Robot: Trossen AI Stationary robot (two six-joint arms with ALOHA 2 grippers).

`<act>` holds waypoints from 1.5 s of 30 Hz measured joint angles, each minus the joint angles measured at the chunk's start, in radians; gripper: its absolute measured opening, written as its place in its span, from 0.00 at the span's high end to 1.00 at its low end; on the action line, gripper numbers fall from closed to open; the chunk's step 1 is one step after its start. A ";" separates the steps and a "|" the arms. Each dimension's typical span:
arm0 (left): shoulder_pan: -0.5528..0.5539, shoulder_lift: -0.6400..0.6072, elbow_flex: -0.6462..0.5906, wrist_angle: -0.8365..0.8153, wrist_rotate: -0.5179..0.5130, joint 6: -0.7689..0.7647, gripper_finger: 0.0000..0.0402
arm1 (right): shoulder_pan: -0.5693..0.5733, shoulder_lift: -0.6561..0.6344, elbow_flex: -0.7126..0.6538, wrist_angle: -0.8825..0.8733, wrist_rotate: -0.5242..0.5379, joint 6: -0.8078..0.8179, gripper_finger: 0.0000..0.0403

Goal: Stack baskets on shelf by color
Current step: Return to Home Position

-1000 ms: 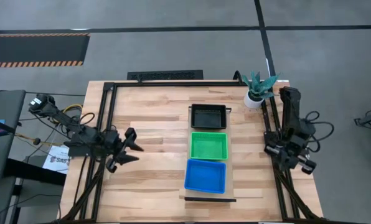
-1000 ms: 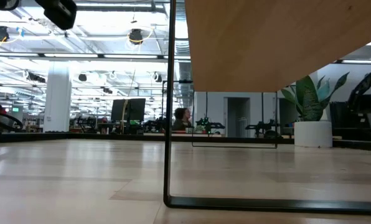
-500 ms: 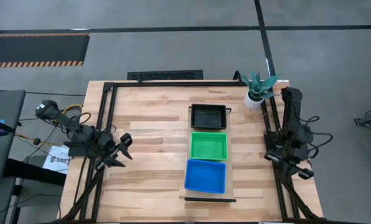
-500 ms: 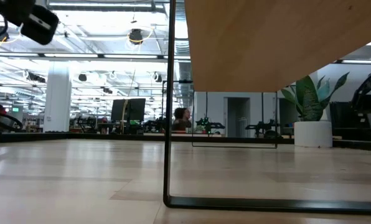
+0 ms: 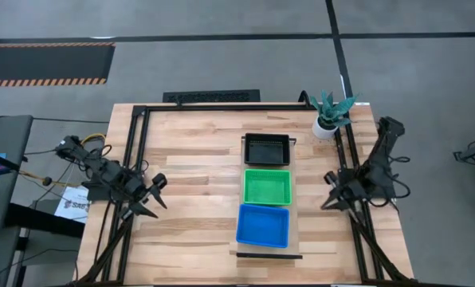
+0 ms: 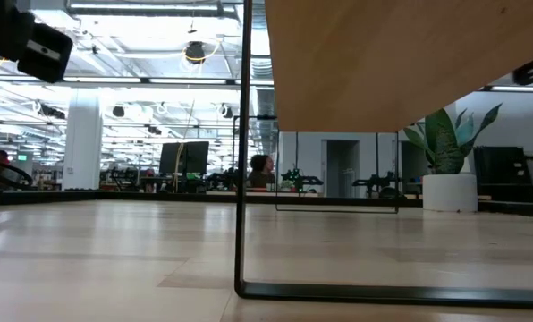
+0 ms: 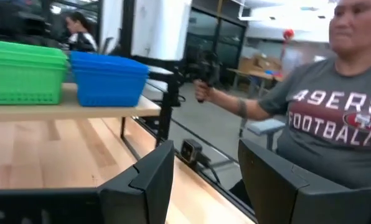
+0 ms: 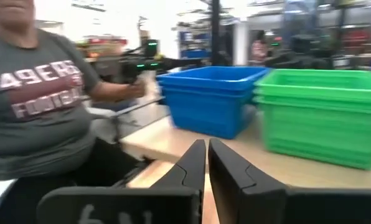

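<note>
Since all 3 colour piles sit on the shelf [image 5: 294,231], what is left is a clean retreat for both arms. From above, the black baskets [image 5: 267,149] lie at the end nearest the potted plant [image 5: 330,115]. The green baskets [image 5: 267,186] are in the middle and the blue baskets [image 5: 263,225] at the other end. The wrist views show layered rims on the green and blue piles, so these look nested, though I cannot count 3 in each.

The left gripper [image 5: 152,196] hangs over the table's [image 5: 198,159] left edge, well apart from the shelf, with its fingers spread and nothing between them. The right gripper [image 5: 331,196] hangs near the right edge, its fingers pressed together on nothing.

To finish well, I would fold each arm outward and back, away from the shelf, so that no link passes over the piles. The left gripper's spread fingers need room from the black frame rail [image 5: 134,151] beside them. A person [image 7: 322,118] sits close beyond the shelf's blue end, so slow, predictable motion seems wise.
</note>
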 joint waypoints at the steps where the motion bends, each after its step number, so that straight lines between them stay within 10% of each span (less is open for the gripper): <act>1: 0.000 0.000 0.000 -0.009 0.015 0.006 0.58 | -0.030 0.000 0.000 0.007 0.000 -0.002 0.88; 21: 0.000 0.001 0.135 -0.377 0.096 0.231 0.58 | -0.670 0.225 -0.001 0.164 -0.498 0.087 0.87; 33: 0.000 0.001 0.137 -0.413 0.132 0.242 0.58 | -0.809 -0.009 0.003 0.064 -0.479 0.159 0.87; 45: 0.013 0.004 0.086 -0.329 0.129 0.278 0.58 | -0.816 0.025 -0.001 -0.050 -0.373 0.077 0.87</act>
